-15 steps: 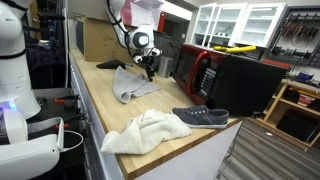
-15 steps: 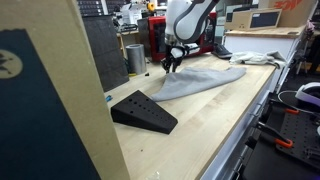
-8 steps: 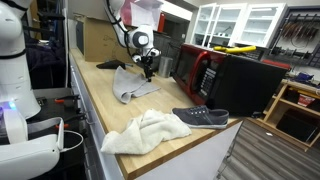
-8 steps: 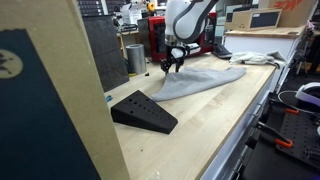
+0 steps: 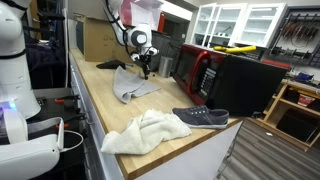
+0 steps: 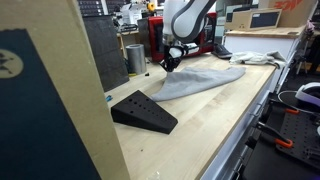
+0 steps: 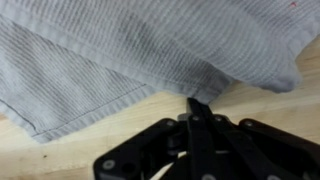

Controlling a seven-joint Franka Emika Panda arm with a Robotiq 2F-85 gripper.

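Note:
A grey ribbed cloth (image 5: 130,85) lies spread on the wooden bench, seen in both exterior views (image 6: 195,82) and filling the top of the wrist view (image 7: 130,50). My gripper (image 5: 146,72) points down at the cloth's far edge (image 6: 169,66). In the wrist view the two fingers (image 7: 197,103) are pressed together with their tip at the cloth's hem, where the fabric rises in a small fold. The fingers appear to pinch that edge.
A white towel (image 5: 145,130) and a dark shoe (image 5: 200,117) lie near the bench's front end. A black wedge (image 6: 143,110) sits beside the cloth. A red and black microwave (image 5: 225,80), a metal cup (image 6: 134,58) and a cardboard box (image 5: 100,40) stand nearby.
The gripper has moved slightly on the level and closed its fingers at the cloth's edge. Nothing else has moved.

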